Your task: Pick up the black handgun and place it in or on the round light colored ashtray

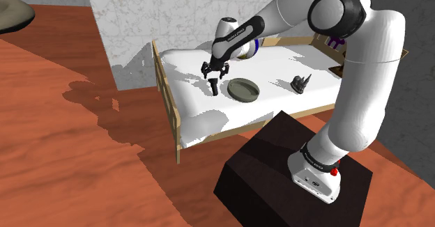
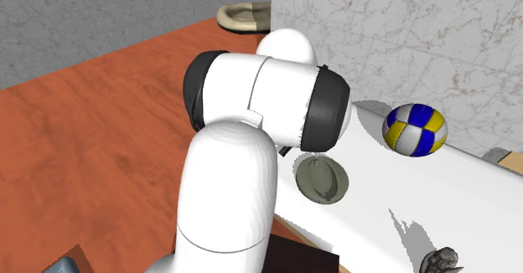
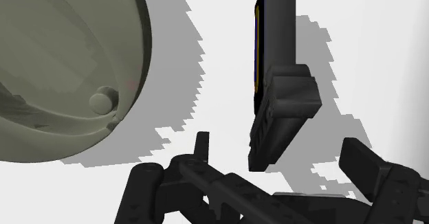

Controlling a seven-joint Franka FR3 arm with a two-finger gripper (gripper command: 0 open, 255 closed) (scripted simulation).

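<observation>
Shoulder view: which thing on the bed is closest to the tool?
The black handgun, right under the tool. The round ashtray lies beside it; the striped ball and the dark figure sit farther away.

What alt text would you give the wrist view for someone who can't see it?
A black handgun rests on a white surface between the open black fingers of the gripper, neither touching it. A round grey-green ashtray sits beside it.
</observation>
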